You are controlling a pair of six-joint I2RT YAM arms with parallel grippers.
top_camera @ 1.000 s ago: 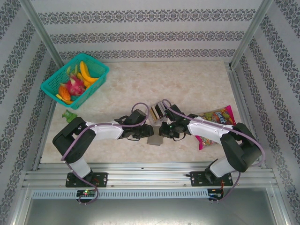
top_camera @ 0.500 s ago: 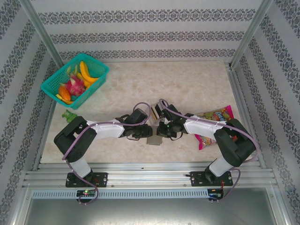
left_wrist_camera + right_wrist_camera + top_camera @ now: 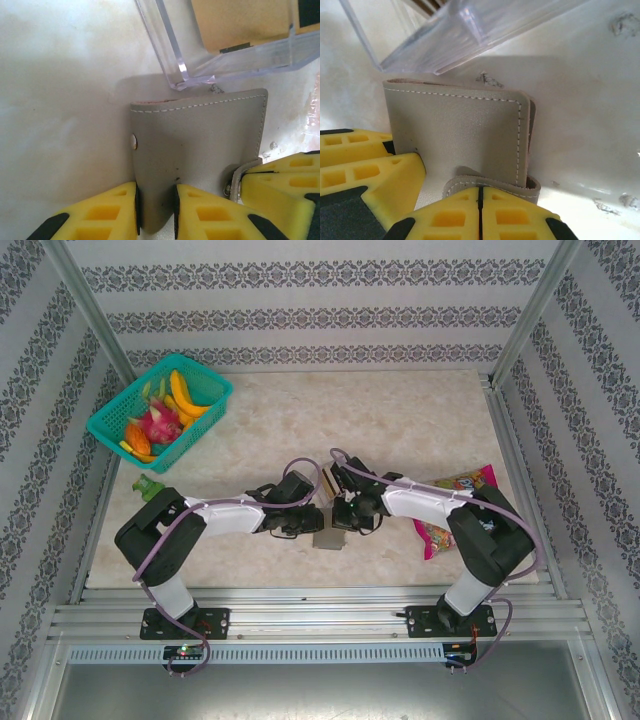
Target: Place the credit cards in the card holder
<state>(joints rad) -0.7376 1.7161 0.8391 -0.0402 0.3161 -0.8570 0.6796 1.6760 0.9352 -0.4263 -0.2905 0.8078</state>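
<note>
Pale marbled bench, wallpapered booth. Left claw is clamped on the near edge of the grey card holder. Right claw is pinched tight on its flap, with the holder between them. Just beyond both claws is a clear tray with the credit cards inside. Looks like the opening stage: no card visibly loaded, all insertion left.

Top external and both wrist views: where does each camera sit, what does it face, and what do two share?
Top external: above, behind the bases, looking down at the table; left arm and right arm show.
Left wrist: on the left arm, facing card holder and clear tray; left gripper clamps the holder.
Right wrist: on the right arm, facing the same pair; right gripper pinches the strap.
Shared: both wrist views show holder and tray.
</note>
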